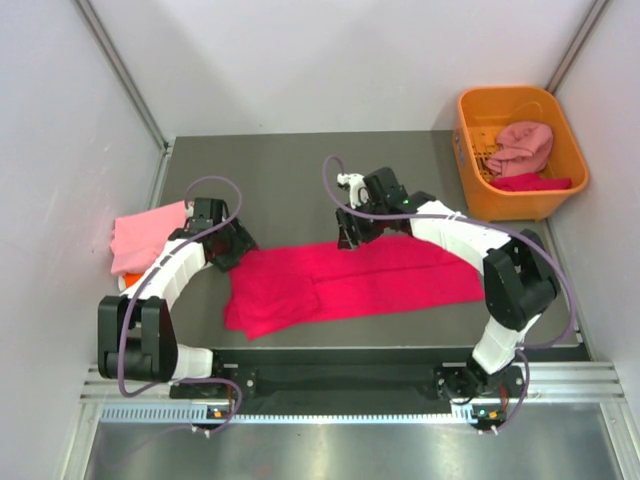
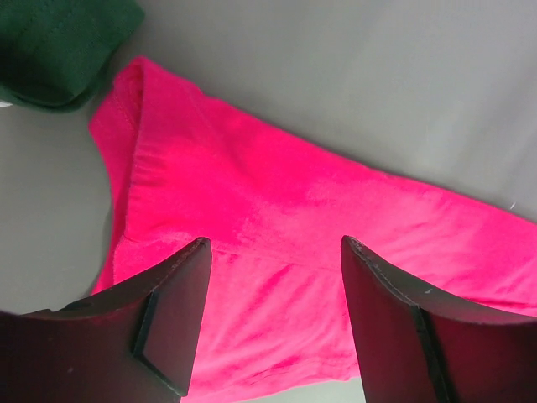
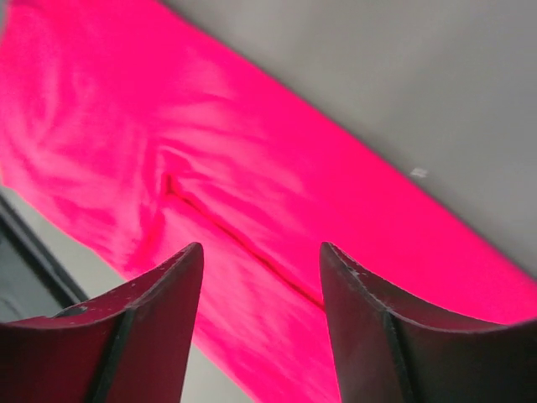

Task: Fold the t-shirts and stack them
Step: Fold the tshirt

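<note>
A large crimson-pink t-shirt [image 1: 350, 285] lies as a long folded band across the middle of the table. My left gripper [image 1: 232, 250] hovers over its left end, jaws open and empty; in the left wrist view the left gripper [image 2: 275, 243] has the crimson cloth [image 2: 277, 201] below it. My right gripper [image 1: 350, 235] is over the shirt's far edge near the middle. In the right wrist view the right gripper [image 3: 261, 248] is open above a crease in the shirt [image 3: 252, 159]. A dark green shirt [image 2: 59, 46] lies beside the shirt's corner.
A folded light pink shirt [image 1: 145, 235] rests at the table's left edge, with a bit of orange cloth [image 1: 127, 283] under it. An orange plastic basket [image 1: 470, 150] at the back right holds a dusty pink shirt [image 1: 522, 148] and a red one [image 1: 530, 182].
</note>
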Controlling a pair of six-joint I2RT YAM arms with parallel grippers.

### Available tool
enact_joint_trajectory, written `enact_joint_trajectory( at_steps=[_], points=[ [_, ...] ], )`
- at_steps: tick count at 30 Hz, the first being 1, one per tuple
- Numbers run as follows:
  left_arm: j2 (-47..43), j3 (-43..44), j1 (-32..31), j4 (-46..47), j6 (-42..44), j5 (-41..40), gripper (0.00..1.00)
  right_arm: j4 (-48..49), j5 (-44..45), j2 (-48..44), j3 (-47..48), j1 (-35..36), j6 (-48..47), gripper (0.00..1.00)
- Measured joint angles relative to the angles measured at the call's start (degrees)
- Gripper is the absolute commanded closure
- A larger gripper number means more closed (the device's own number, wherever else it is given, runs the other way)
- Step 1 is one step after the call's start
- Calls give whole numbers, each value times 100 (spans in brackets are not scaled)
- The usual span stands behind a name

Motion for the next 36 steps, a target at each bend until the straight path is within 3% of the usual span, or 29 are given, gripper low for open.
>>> enact_joint_trajectory(
  at_steps=[10, 17, 22, 29, 33, 36],
  points=[
    [-125, -197, 0, 79, -280, -20, 32, -837, -400, 1178, 1204, -723, -608, 37],
    [-310, -267, 0, 61, -271, -57, 32, -1257, -682, 2310, 1952, -695, -911, 37],
    [-387, -267, 0, 26, -232, -72, 32, -1403, -772, 2507, 2201, -612, -1091, 40],
    [-448, -267, 0, -48, -201, -146, 31, -1495, -815, 2623, 2240, -450, -1342, 64],
    [-448, -267, 0, -48, -184, -186, 31, -1578, -750, 2677, 2260, -341, -1419, 100],
    [-448, -267, 0, -48, -164, -195, 31, -1659, -658, 2741, 2371, -328, -1362, 100]
  ],
)
